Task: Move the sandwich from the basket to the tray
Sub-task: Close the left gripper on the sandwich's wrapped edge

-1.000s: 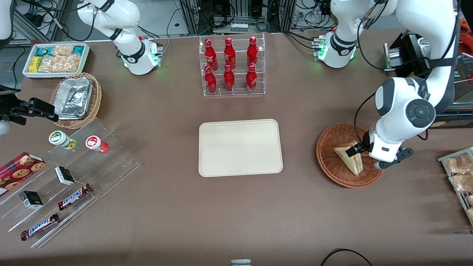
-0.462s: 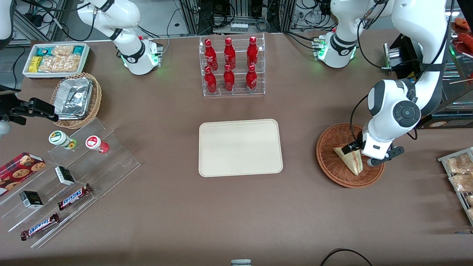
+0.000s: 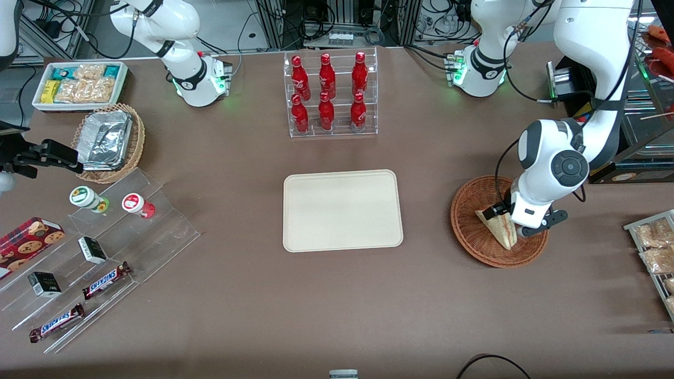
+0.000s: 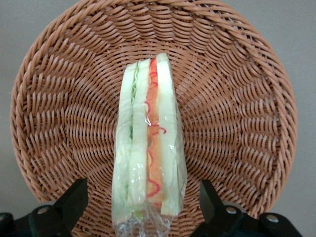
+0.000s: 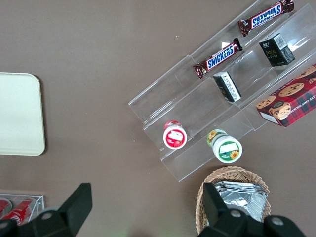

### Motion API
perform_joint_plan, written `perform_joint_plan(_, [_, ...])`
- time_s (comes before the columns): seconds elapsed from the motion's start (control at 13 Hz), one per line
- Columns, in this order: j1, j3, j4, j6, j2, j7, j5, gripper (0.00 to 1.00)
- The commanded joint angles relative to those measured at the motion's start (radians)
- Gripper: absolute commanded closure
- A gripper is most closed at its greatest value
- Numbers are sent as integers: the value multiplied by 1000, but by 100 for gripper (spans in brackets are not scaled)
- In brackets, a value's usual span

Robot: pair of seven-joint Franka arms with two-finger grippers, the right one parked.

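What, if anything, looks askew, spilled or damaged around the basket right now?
Nothing stands out. The sandwich stands on edge in the basket, wrapped and intact, with the gripper open, one finger either side of it. The tray lies flat and bare.

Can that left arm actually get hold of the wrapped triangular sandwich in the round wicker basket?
Probably yes. The end effector hangs over the reddish-brown woven basket, fingers open either side of the wrapped triangular sandwich; nothing blocks it.
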Motion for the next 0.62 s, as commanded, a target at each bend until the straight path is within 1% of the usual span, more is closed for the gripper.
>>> perform_joint_plan(0.0, [-4,4,-13,30,8,-23,41,35])
perform_joint_plan(0.08, [-3,4,-10,28,8,-23,42,63])
perform_joint_plan(0.15, [-1,4,-5,25,8,-21,42,86])
perform_joint_plan(0.23, [-1,4,-2,22,7,-18,42,100])
perform_joint_plan(0.38, [-1,4,19,2,2,-17,42,100])
perform_joint_plan(0.54, [-6,4,91,-112,-10,-17,43,100])
